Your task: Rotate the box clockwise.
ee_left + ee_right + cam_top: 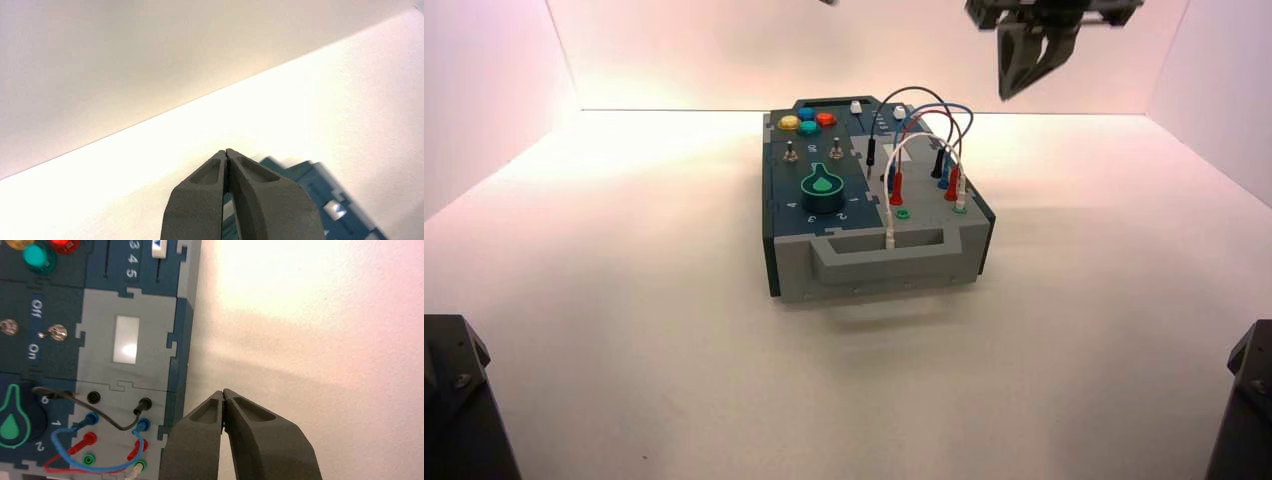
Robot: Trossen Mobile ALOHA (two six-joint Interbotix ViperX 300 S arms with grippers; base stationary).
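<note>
White walls close in a pale worktop (624, 320) on three sides, and I have the box (874, 200) sitting near its middle, one grey end handle (886, 255) facing my camera and its length running away toward the back wall. From above I see the right tool (1024, 60) hanging high over the far right of the worktop, above and to the right of the box's long right side, well clear of it. Its wrist camera shows the fingers pressed together with nothing between them, over bare worktop just beside the box's long edge, near the plug wires (95, 440) and the small pale window (126, 339). The left tool (227, 152) is likewise pinched shut on nothing; a dark-blue corner of the box (310, 185) shows beyond it.
</note>
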